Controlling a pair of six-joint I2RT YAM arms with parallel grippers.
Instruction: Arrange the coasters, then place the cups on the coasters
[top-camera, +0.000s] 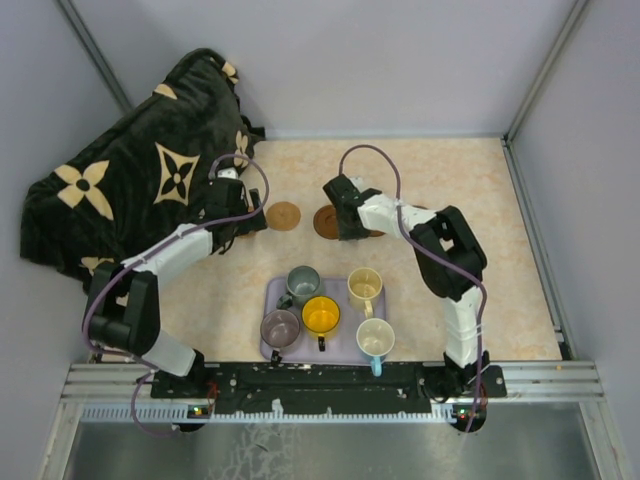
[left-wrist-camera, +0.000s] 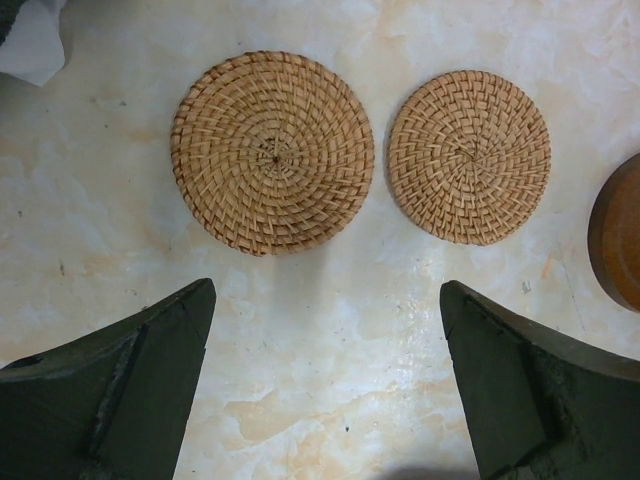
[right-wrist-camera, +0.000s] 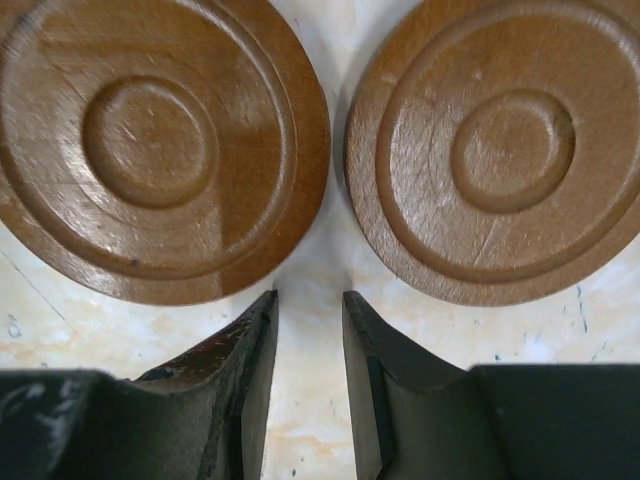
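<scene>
I'm watching the L gripper (left-wrist-camera: 326, 292) hanging over the table (left-wrist-camera: 100, 250) w/ its jaws spread as wide as they go, gripping nothing. Just ahead of its tips, the larger woven coaster (left-wrist-camera: 272, 152) and the smaller woven coaster (left-wrist-camera: 469, 156) are lying flat side by side, close but not touching.

The R gripper (right-wrist-camera: 308, 302) is sitting nearly closed, w/ only a narrow slit btw the jaws and nothing in it. Its tips are pointing at the gap btw the left wooden coaster (right-wrist-camera: 150, 140) and the right wooden coaster (right-wrist-camera: 505, 150), which are lying near each other but apart. I can't tell if the tips are touching the table.

All five cups are standing on the lavender tray (top-camera: 343, 348) near the arm bases, not yet on coasters: grey-green cup (top-camera: 303, 283), cream cup (top-camera: 365, 288), yellow-orange cup (top-camera: 321, 316), mauve cup (top-camera: 280, 328), pale blue cup (top-camera: 375, 340). A dark patterned blanket (top-camera: 130, 190) is lying at back left.
</scene>
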